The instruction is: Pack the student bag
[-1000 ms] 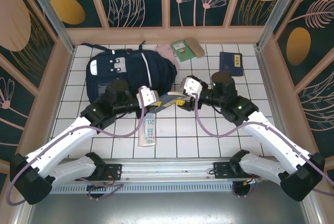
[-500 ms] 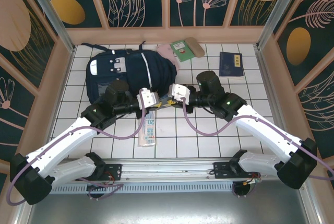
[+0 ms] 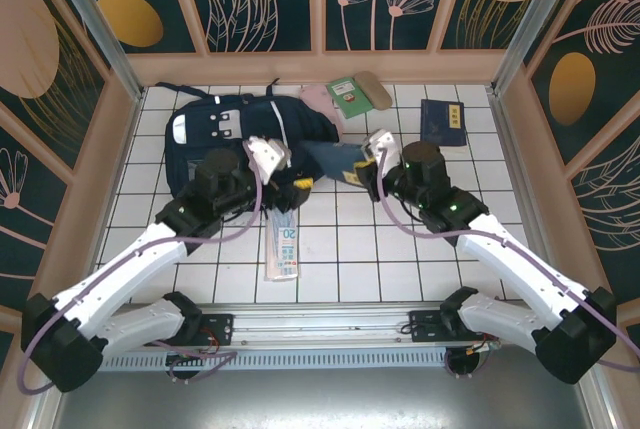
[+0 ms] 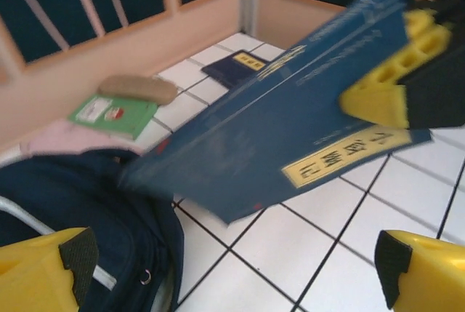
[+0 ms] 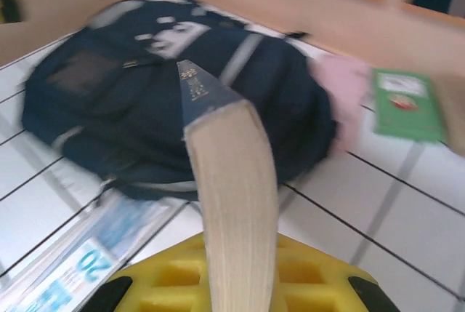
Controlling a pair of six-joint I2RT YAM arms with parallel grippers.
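Observation:
The student bag, a dark navy backpack with white patches, lies at the back left of the tiled table. My right gripper is shut on a blue book with a yellow label and holds it tilted above the table, just right of the bag. The right wrist view looks along the book's page edge, which stands between the yellow fingers toward the bag. My left gripper hangs open by the bag's right edge, below the book. Nothing is between its fingers.
A thin workbook lies on the tiles in front of the bag. At the back sit a green booklet, a brown case, something pink and a dark blue book. Wooden walls ring the table.
The blue book passed from left to right: the right gripper closed on it, then the left gripper opened and let go. The right arm has swung the book up and back.

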